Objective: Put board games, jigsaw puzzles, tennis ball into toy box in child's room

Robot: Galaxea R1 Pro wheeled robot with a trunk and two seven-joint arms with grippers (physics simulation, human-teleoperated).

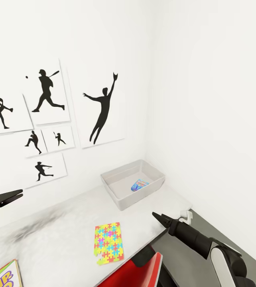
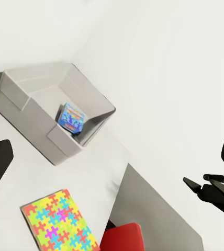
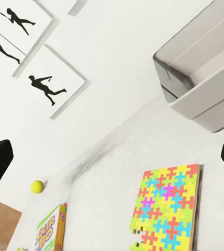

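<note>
The light grey toy box (image 1: 122, 198) stands at the table's (image 1: 56, 239) far corner against the white walls, and a small blue multicolour toy (image 1: 139, 184) leans inside it. One jigsaw puzzle (image 1: 109, 243) lies flat near the table's front edge. A green-white SKIP-BO board game (image 1: 2, 277) pokes in at the lower left. In the right wrist view, the tennis ball (image 3: 37, 186) rests beside the SKIP-BO box (image 3: 52, 230). My left gripper (image 1: 18, 194) hovers open at the left, above the table. My right gripper (image 1: 156, 216) is open by the table's right end, holding nothing.
Black sports-silhouette posters (image 1: 104, 109) hang on the wall behind the table. A red chair (image 1: 144, 267) sits tucked under the table's front edge. Dark grey surface (image 1: 211, 231) runs along the right wall past the table end.
</note>
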